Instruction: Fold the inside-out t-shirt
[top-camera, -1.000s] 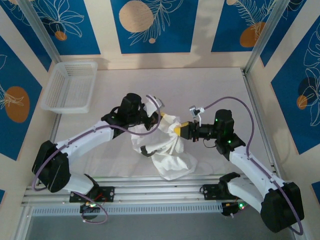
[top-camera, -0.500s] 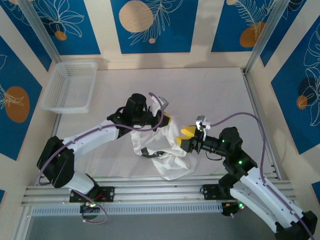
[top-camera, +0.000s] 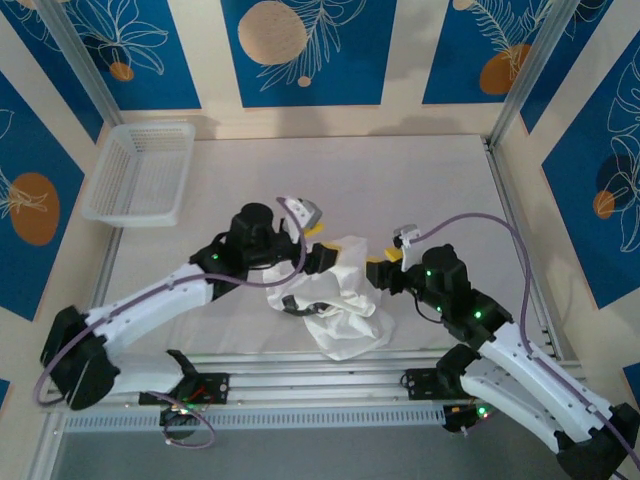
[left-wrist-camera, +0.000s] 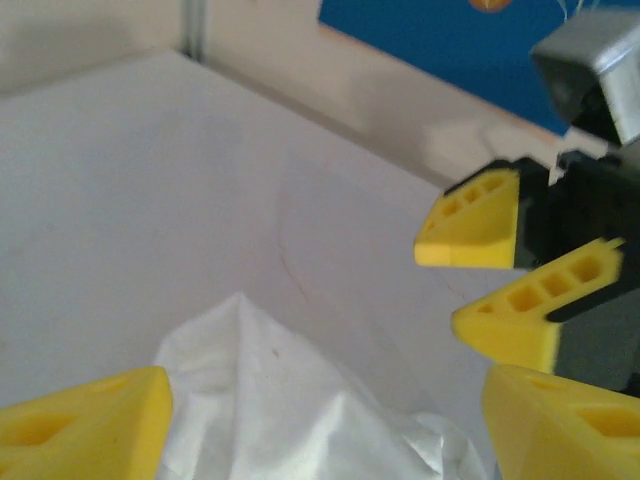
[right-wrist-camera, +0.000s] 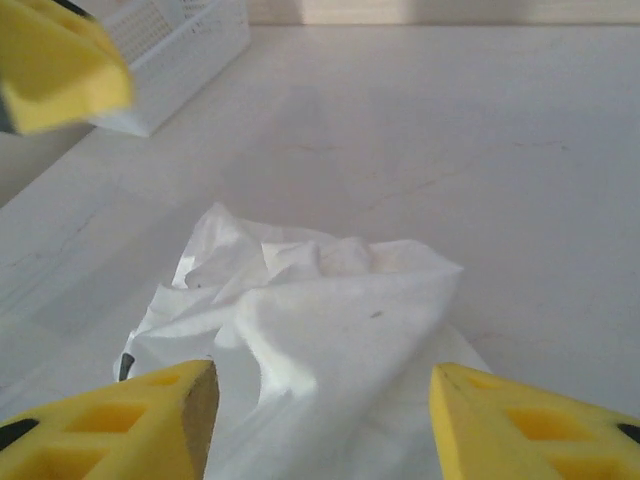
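A crumpled thin cotton t-shirt (top-camera: 345, 305) is seen in plain white with a small dark mark, a plastic mesh basket (top-camera: 140, 172) in white, the desk (top-camera: 400, 180) in pale cream, and wall panels (top-camera: 300, 50) in blue patterned with white leaf outlines and orange discs.

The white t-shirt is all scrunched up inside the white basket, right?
Not quite. The t-shirt is all scrunched up, but it lies on the table, not inside the basket. The basket stands apart from it in the far left corner. The top view shows this.
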